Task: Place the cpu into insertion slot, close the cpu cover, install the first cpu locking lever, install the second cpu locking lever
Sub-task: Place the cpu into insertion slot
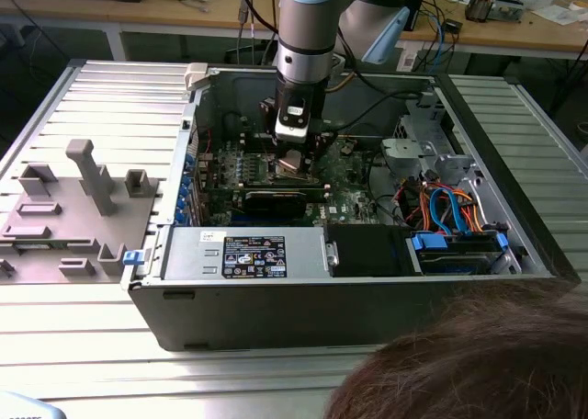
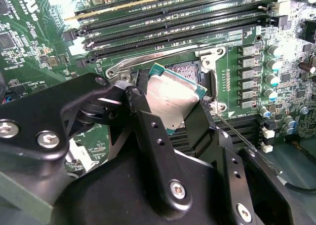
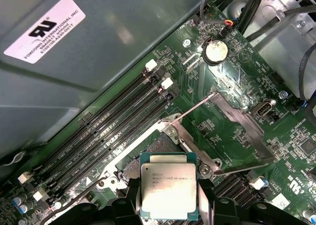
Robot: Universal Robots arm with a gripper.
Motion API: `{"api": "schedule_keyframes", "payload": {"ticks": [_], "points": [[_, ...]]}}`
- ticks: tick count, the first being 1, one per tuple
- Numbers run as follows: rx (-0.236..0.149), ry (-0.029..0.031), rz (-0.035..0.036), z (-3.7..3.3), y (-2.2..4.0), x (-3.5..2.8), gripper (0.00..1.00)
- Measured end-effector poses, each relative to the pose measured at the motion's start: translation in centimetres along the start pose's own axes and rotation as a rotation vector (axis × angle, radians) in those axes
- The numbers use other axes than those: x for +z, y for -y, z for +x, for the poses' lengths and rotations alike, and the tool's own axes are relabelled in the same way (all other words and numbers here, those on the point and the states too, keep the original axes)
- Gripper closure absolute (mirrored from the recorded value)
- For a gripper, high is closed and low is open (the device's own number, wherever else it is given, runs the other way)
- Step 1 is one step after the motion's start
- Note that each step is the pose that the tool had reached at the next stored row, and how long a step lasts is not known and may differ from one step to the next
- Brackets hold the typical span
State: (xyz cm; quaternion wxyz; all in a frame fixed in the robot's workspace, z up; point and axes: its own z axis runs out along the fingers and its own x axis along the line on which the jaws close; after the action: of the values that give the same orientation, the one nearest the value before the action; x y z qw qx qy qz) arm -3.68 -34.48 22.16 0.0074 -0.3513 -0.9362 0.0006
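Note:
My gripper is shut on the cpu, a flat square chip with a silvery-tan top and a green rim. One black finger presses each side. In the second wrist view the cpu hangs just over the open insertion slot, still between the fingers. The cpu cover, a silvery frame plate, is swung open and lies on the board beyond the slot. A thin locking lever stands raised beside it. In the exterior view the gripper is down inside the open computer case.
Rows of black memory slots run beside the socket. A black card and a power supply sit nearer the case's front. Cables fill the exterior view's right. A grey fixture tray lies outside the case. A person's hair is in front.

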Motion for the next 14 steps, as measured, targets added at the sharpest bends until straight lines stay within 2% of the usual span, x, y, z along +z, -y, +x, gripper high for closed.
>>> {"api": "schedule_keyframes", "payload": {"ticks": [14], "points": [[0.019, -0.0001, -0.0002, 0.0, 0.0, 0.0, 0.46]]}}
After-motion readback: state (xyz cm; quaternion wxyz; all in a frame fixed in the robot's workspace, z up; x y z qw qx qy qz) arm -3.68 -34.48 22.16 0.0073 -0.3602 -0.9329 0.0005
